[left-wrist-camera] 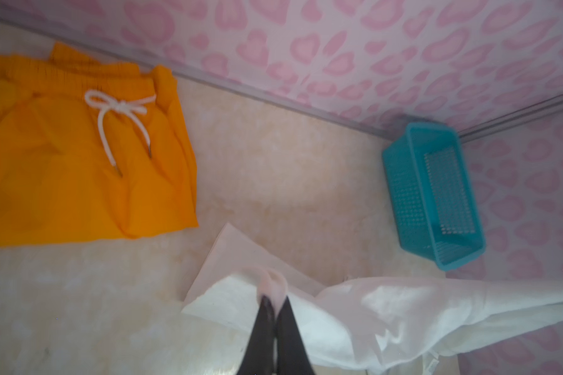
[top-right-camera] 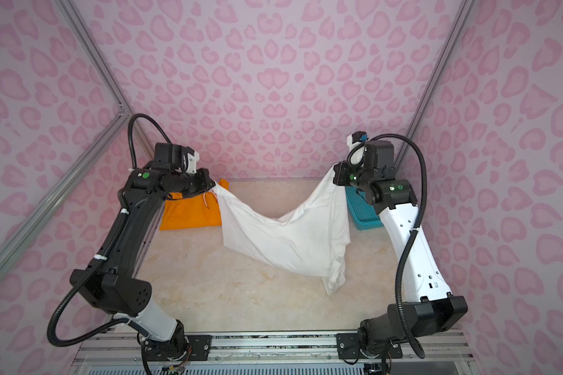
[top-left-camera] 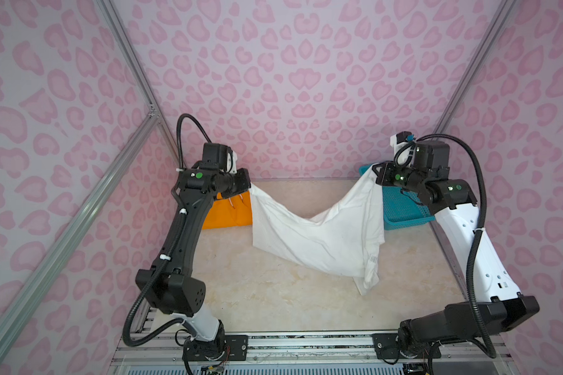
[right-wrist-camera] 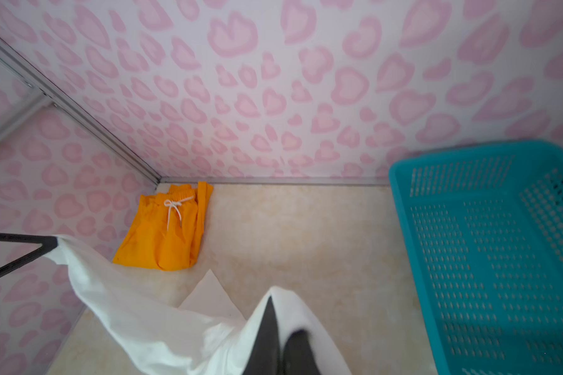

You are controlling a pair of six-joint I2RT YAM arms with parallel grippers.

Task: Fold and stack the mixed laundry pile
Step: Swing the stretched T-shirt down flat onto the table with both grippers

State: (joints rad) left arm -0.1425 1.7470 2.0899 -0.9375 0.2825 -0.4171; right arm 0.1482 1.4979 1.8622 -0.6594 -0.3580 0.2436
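A white T-shirt (top-left-camera: 319, 237) (top-right-camera: 286, 237) hangs between both arms above the table, sagging in the middle, its lower end drooping toward the table front. My left gripper (top-left-camera: 250, 188) (left-wrist-camera: 275, 300) is shut on one corner of it, and my right gripper (top-left-camera: 372, 173) (right-wrist-camera: 275, 311) is shut on the opposite corner. The print is hidden. Folded orange shorts (top-left-camera: 229, 211) (left-wrist-camera: 85, 152) (right-wrist-camera: 166, 230) with a white drawstring (left-wrist-camera: 117, 120) lie flat at the back left, partly behind my left arm in both top views.
A teal perforated basket (top-left-camera: 403, 211) (left-wrist-camera: 436, 198) (right-wrist-camera: 488, 253) stands empty at the back right, just under my right wrist. Pink patterned walls (top-left-camera: 290, 81) close in the table (top-left-camera: 273, 298) on three sides. A metal rail (top-left-camera: 306, 344) runs along the front.
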